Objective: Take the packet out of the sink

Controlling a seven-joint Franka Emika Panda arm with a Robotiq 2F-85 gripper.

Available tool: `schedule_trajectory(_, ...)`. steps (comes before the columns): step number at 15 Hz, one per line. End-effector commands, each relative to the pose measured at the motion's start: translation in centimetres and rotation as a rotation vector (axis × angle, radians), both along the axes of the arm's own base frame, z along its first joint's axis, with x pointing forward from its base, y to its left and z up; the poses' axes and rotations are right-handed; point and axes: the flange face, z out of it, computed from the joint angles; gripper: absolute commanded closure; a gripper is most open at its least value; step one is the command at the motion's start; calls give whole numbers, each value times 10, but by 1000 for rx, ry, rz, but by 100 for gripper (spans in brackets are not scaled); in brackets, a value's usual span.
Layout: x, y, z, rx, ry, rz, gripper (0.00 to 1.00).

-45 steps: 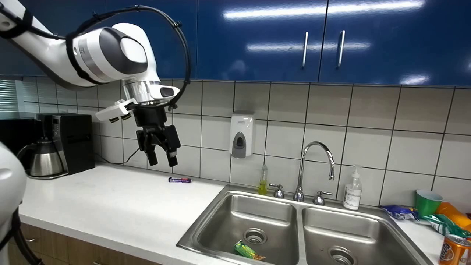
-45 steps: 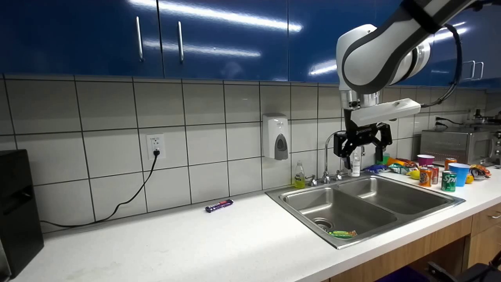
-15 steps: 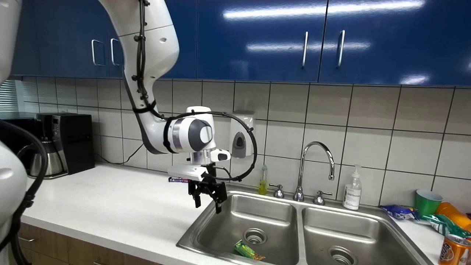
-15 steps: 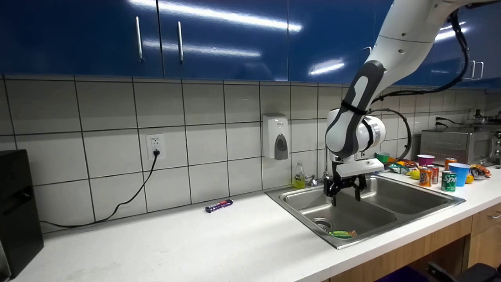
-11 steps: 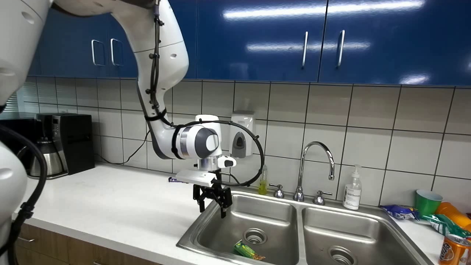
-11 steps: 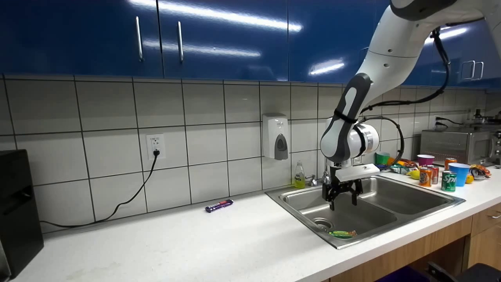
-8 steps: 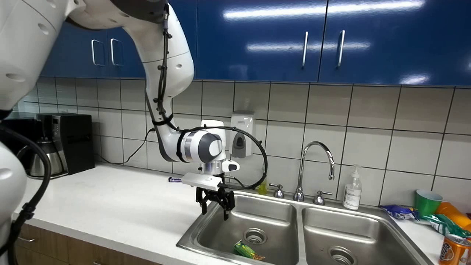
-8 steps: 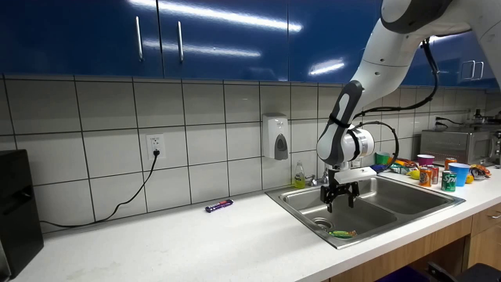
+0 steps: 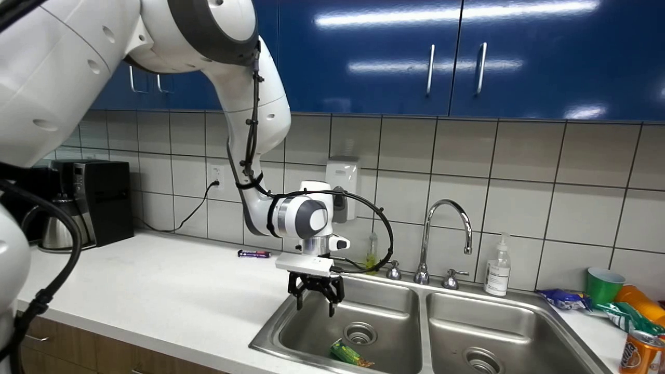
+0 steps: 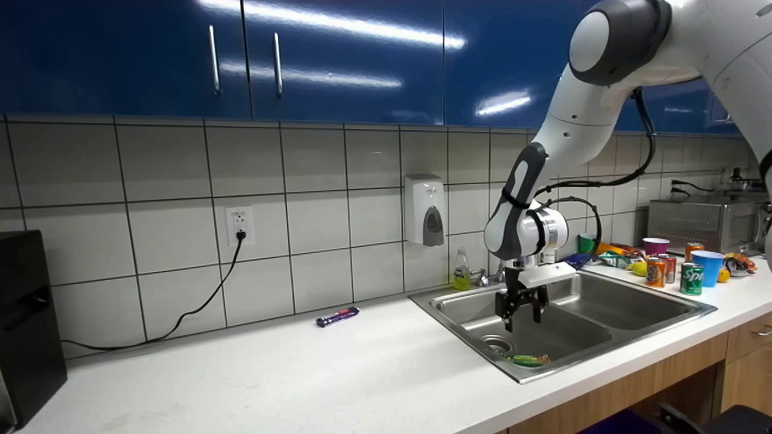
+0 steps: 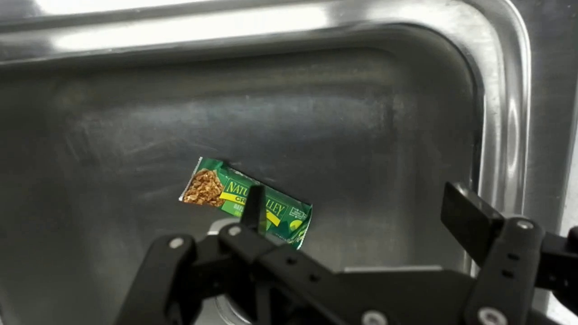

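The packet is a green granola-bar wrapper with yellow print. It lies flat on the basin floor near the drain in both exterior views (image 9: 349, 353) (image 10: 528, 360), and it shows in the wrist view (image 11: 277, 203). The steel sink (image 9: 270, 332) has two basins; the packet is in the one nearer the long counter. My gripper (image 9: 315, 309) is open and empty above that basin, higher than the packet and apart from it, also in an exterior view (image 10: 523, 324). In the wrist view the gripper's (image 11: 354, 189) left finger covers part of the packet; most of the packet is left of the gap.
A tall faucet (image 9: 425, 239) stands behind the sink, with a yellow soap bottle (image 10: 461, 274) beside it. A purple bar (image 10: 338, 316) lies on the counter near the wall. Cups, wrappers and cans such as an orange can (image 9: 641, 353) stand beyond the sink.
My gripper has come down from high up and moved over the basin with the packet, still open. In the last half second it moves slightly further down over it. The packet has not moved.
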Motion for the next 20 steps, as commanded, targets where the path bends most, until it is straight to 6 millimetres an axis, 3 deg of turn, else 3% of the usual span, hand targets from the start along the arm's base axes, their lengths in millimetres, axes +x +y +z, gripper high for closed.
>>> schedule_trajectory(1,15,-16,-7,18,36,50,0)
schedule_trajectory(10,31,-33,-25,52,108,235,0)
schedule_trajectory(20,28,-29,-26,32,95,211,0)
